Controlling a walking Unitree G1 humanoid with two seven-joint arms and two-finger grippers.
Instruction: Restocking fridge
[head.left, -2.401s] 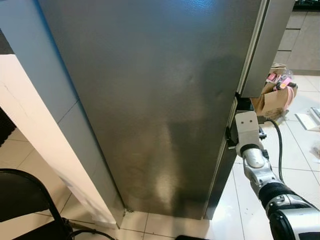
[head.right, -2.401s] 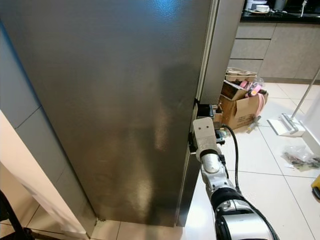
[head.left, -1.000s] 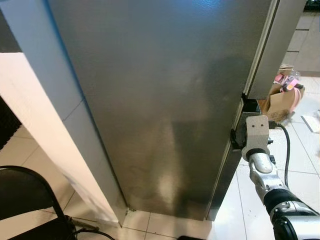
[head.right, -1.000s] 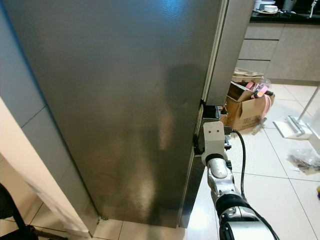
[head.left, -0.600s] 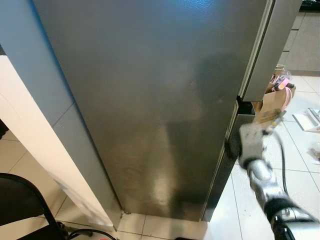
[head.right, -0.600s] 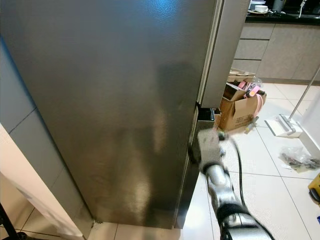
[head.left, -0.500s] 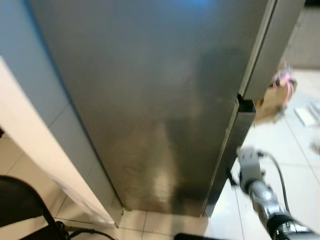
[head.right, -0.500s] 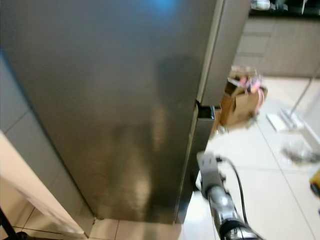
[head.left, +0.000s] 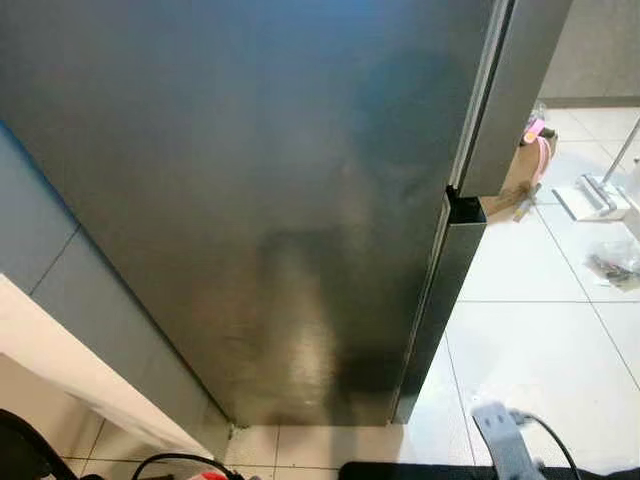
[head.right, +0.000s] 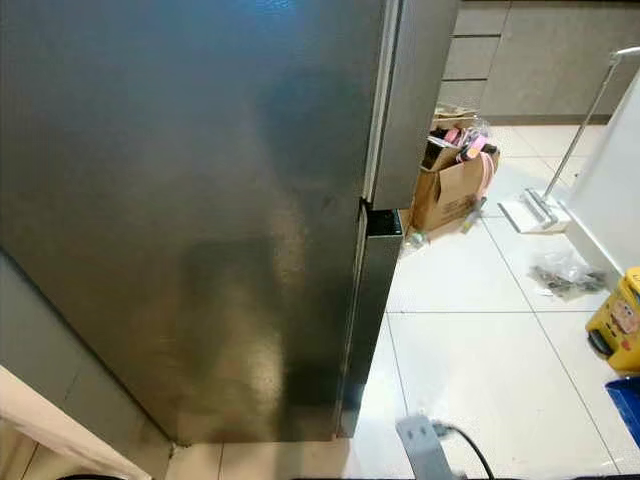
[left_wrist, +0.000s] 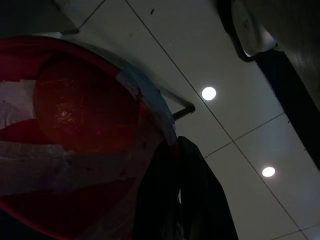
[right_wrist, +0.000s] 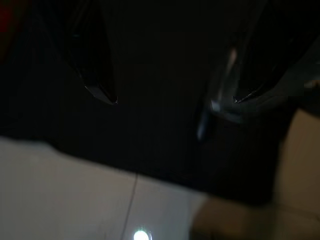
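— So where does the fridge (head.left: 270, 190) stand?
— Directly ahead, its dark steel doors shut, a narrow recess (head.right: 383, 222) notched into its right edge between the upper and lower door.
— And the arms?
— The right arm's (head.left: 500, 438) pale wrist block sits low near the white tile floor (head.right: 480, 370), below and right of the fridge, apart from it. In the right wrist view the right gripper (right_wrist: 170, 100) has its two black fingers spread wide with nothing between them.
— The left gripper (left_wrist: 177, 210)?
— Its fingers look pressed together around a red bag (left_wrist: 75, 135) patched with white tape; a round red item bulges inside.
— Anything else nearby?
— A cardboard box (head.right: 450, 180) of clutter and a floor mop (head.right: 545, 205) past the fridge.
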